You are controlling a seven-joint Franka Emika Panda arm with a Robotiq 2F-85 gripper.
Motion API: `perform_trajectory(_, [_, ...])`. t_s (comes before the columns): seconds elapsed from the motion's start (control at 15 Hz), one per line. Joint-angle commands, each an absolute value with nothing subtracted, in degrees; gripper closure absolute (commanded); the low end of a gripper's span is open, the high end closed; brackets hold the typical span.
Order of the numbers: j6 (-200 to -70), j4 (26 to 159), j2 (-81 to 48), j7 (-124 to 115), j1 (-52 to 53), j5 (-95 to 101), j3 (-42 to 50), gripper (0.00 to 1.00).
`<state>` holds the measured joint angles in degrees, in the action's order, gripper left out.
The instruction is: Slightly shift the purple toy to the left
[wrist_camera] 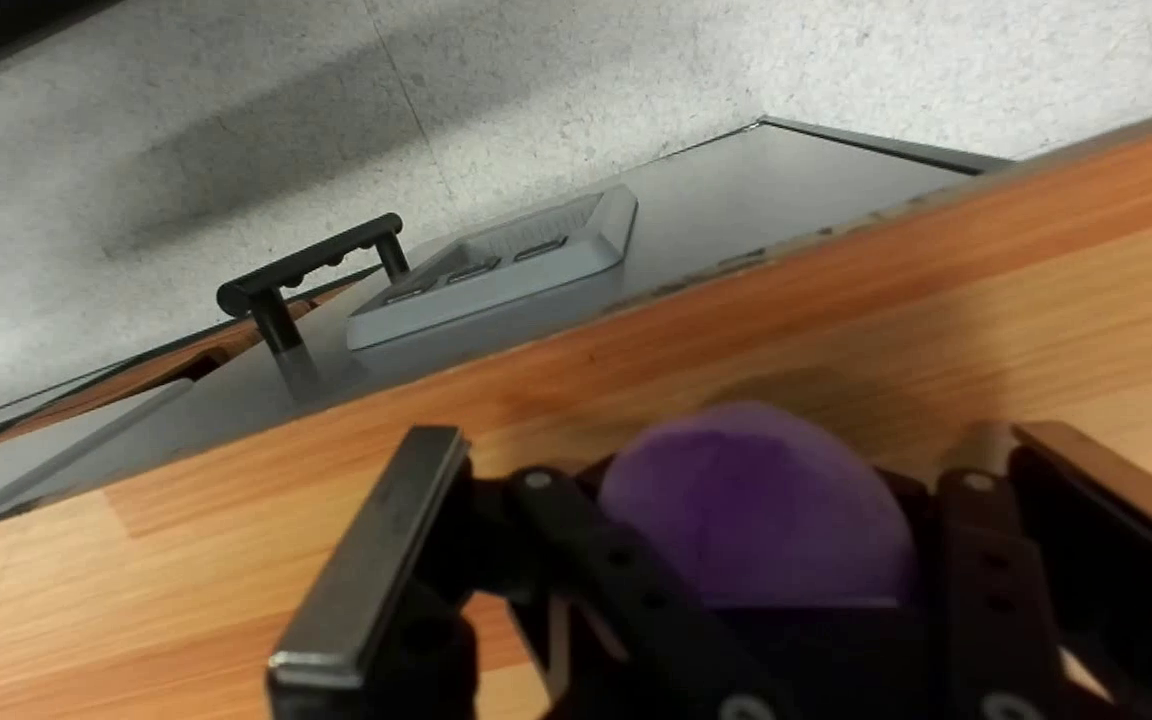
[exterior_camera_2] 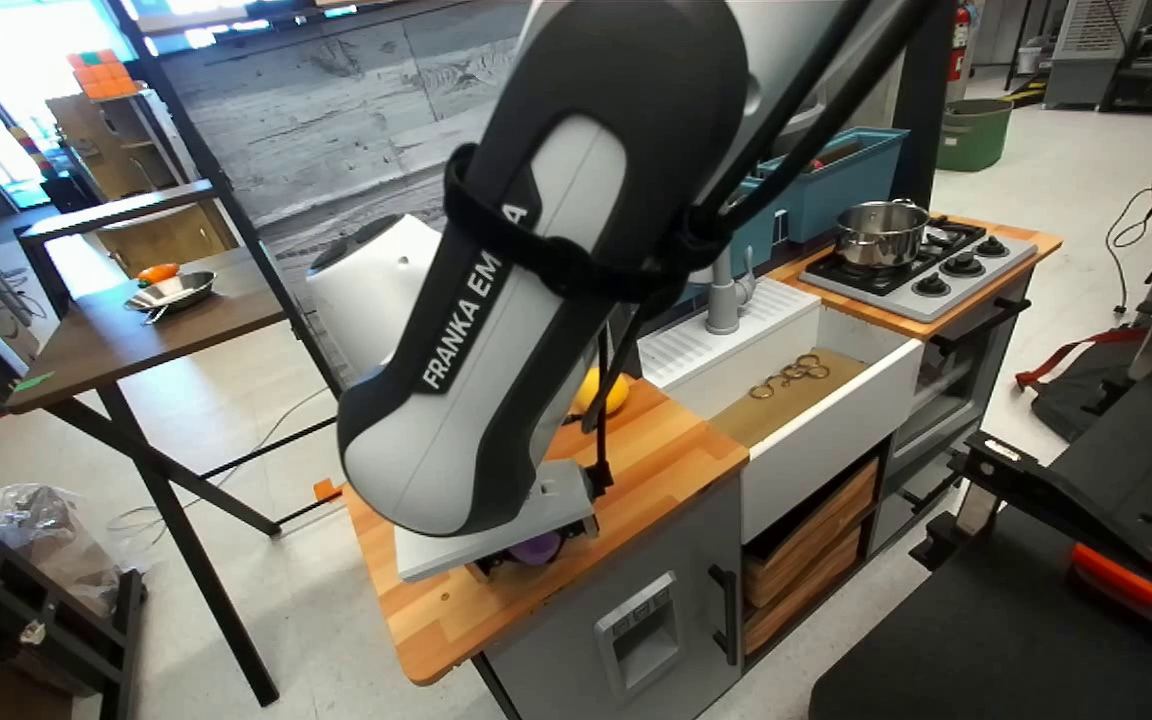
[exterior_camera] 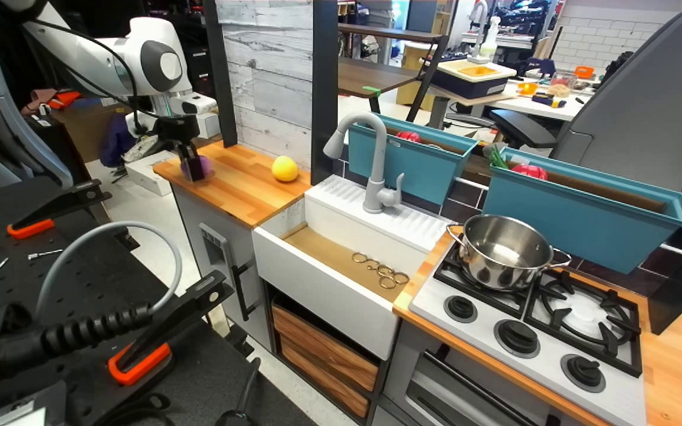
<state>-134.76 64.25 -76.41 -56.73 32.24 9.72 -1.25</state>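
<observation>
Wrist view is showing the Robotiq gripper hanging over the butcher-block tabletop, its two fingers straddling the purple toy. The jaws are standing open, with each fingertip sitting out to one side of the toy and wood showing in the gaps, while dark linkage is hiding part of the toy. The toy is resting close to the tabletop's front edge, the one running above the grey cabinet front, and is lying nearer to that edge's outer corner than to its sink-side corner. It is showing in both exterior views, though the Franka arm is screening much of the tabletop in an exterior view, where just a small purple patch is peeking out underneath. A yellow ball is sitting well apart from the toy, close to the back edge and near the back corner beside the sink, with a wood-plank panel standing behind that edge. Past the sink-side edge, a grey faucet is rising from the sink's back rim, several metal rings are lying on the sink's brown floor, and a two-handled steel pot is standing on the stovetop.
</observation>
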Motion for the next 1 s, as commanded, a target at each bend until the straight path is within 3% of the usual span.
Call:
perform_trajectory(0.0, [-131.03,58.84,-79.4,-54.8,32.53,8.55,-0.27,0.6])
perform_trajectory(0.53, [-126.31,60.56,-75.37,-48.14,29.8,8.49,-4.01,0.02])
perform_trajectory(0.93, [-118.1,65.75,-68.92,-37.4,24.79,7.16,-9.91,0.0])
